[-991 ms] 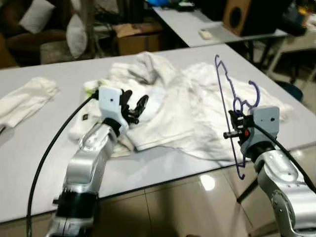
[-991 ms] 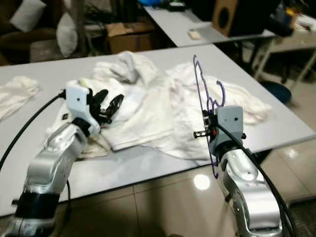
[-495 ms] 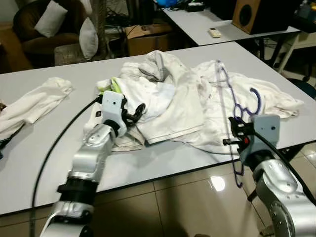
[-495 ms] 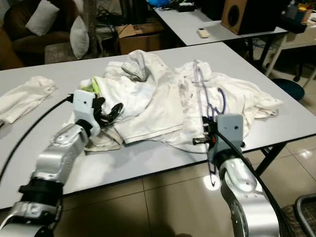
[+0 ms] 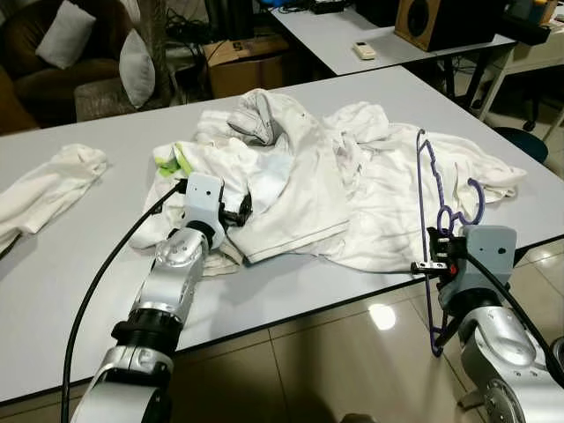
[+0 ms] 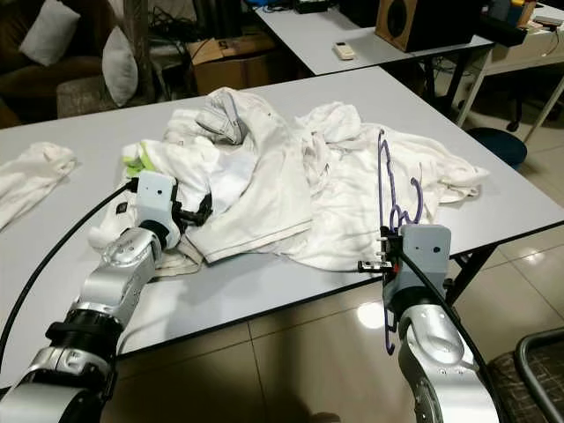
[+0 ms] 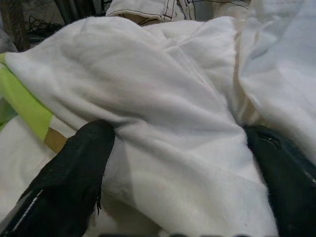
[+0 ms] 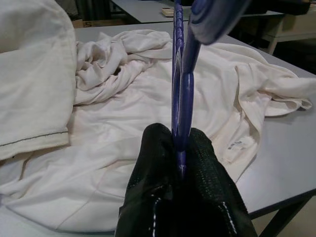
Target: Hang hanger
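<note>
A thin purple hanger [image 5: 420,176] stands upright on edge at the table's front right, its hook [image 5: 476,196] over the white clothes pile [image 5: 335,185]. My right gripper [image 5: 434,263] is shut on the hanger's neck, beside the hook, just off the table's front edge; the right wrist view has the black fingers [image 8: 153,168] pinching the purple plastic [image 8: 180,74]. My left gripper [image 5: 238,211] is pushed into the left side of the pile, open, with a fold of white cloth [image 7: 173,123] bulging between its spread fingers [image 7: 74,168].
The grey table [image 5: 70,264] also bears a separate white cloth [image 5: 48,181] at far left. Behind stand a second table with a remote [image 5: 364,50] and a speaker [image 5: 436,19], a cardboard box [image 5: 247,62] and a sofa cushion [image 5: 132,66]. Glossy tiled floor [image 5: 335,352] lies in front.
The camera shifted. My left gripper has dropped from above the clothes into the pile's edge. The right gripper still holds the hanger, now lower and near the table's front edge.
</note>
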You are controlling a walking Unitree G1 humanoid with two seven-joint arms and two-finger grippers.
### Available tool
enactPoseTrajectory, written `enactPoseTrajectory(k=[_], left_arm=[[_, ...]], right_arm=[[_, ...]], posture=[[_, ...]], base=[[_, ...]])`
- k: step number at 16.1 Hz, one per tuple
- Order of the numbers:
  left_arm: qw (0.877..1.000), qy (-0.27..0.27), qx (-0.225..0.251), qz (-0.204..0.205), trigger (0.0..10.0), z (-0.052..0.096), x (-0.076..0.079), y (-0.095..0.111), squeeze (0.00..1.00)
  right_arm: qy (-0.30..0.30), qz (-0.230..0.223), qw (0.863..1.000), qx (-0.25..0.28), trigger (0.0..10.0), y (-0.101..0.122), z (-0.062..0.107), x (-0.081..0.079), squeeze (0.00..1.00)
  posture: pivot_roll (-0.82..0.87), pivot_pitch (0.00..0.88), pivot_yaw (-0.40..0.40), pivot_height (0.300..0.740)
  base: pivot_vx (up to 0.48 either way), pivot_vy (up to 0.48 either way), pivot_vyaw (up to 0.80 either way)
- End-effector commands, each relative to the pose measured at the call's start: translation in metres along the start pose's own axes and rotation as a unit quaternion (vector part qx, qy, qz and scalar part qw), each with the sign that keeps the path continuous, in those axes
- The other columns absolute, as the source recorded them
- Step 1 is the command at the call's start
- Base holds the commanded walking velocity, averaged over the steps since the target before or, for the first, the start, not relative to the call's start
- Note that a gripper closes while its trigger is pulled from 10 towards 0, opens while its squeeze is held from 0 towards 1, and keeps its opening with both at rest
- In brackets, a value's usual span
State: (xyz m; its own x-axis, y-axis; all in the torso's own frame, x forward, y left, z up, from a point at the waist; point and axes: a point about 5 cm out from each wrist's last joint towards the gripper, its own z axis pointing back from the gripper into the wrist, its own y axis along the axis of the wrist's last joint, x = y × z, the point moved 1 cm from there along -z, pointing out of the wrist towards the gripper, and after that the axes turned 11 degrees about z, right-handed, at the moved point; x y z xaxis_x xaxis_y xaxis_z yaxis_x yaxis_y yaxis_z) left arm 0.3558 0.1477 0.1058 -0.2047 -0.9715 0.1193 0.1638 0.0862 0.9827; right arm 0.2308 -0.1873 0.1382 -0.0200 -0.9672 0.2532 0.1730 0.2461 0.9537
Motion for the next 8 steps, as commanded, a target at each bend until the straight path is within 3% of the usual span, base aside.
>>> enactPoseTrajectory(k=[1, 5, 8], left_arm=[[1.0, 0.019, -0.003, 0.004, 0.0, 0.001, -0.008, -0.002, 0.0], [0.999, -0.002, 0.026, 0.034, 0.0, 0.006, -0.002, -0.001, 0.0], [0.999, -0.014, 0.019, 0.043, 0.0, 0.012, -0.001, -0.009, 0.0]], right_arm=[[0.011, 0.003, 1.0, 0.007, 10.0, 0.004, -0.001, -0.003, 0.0], [0.015, 0.009, 1.0, 0.013, 10.0, 0.006, -0.01, -0.001, 0.0], [0.014, 0.01, 1.0, 0.01, 10.0, 0.002, -0.016, -0.001, 0.0]], posture=[[-0.27, 0.0, 0.056, 0.74], [-0.26, 0.0, 0.047, 0.74], [-0.25, 0.0, 0.049, 0.74]], base=[[0.0, 0.0, 0.0], [0.0, 0.0, 0.0], [0.0, 0.0, 0.0]])
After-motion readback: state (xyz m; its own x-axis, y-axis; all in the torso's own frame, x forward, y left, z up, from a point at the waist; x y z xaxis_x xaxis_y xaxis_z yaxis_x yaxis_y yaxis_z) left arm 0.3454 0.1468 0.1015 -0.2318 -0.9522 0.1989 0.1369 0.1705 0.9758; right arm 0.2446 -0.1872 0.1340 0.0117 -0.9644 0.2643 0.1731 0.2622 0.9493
